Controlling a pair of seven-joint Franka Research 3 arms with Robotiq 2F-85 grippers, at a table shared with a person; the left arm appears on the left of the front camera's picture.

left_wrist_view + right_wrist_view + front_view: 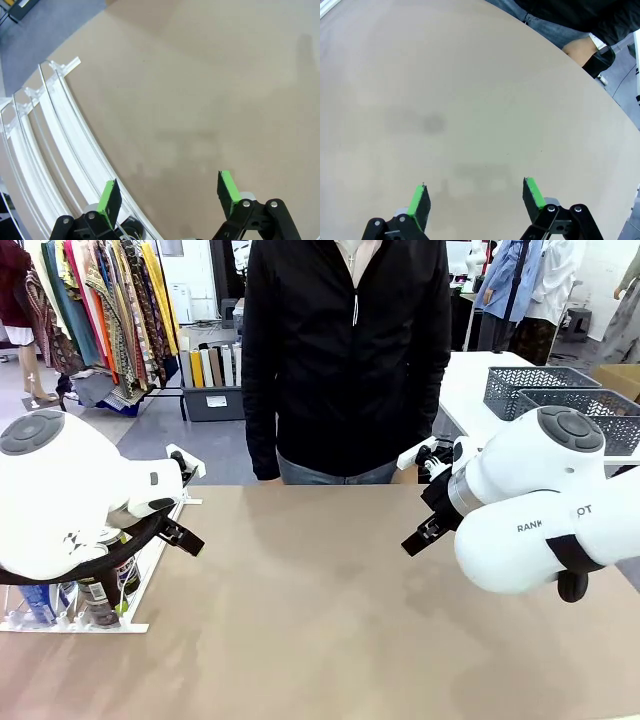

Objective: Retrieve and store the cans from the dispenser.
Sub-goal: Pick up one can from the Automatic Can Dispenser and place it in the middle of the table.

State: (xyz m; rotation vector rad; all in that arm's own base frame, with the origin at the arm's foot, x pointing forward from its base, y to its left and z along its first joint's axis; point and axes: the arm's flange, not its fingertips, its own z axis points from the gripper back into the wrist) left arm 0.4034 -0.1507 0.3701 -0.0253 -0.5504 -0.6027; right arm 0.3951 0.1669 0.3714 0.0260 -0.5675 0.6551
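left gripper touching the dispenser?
Cannot tell. In the left wrist view one pad of the open left gripper overlaps the dispenser rails, but neither contact nor a gap shows plainly.

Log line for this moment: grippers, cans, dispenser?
left gripper: open, empty, above dispenser edge | right gripper: open, empty, above table | cans: in dispenser, none held

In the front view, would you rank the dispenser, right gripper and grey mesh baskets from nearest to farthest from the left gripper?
1. dispenser: right beside it, far left.
2. right gripper: across the middle, on the right.
3. grey mesh baskets: far right, well behind.
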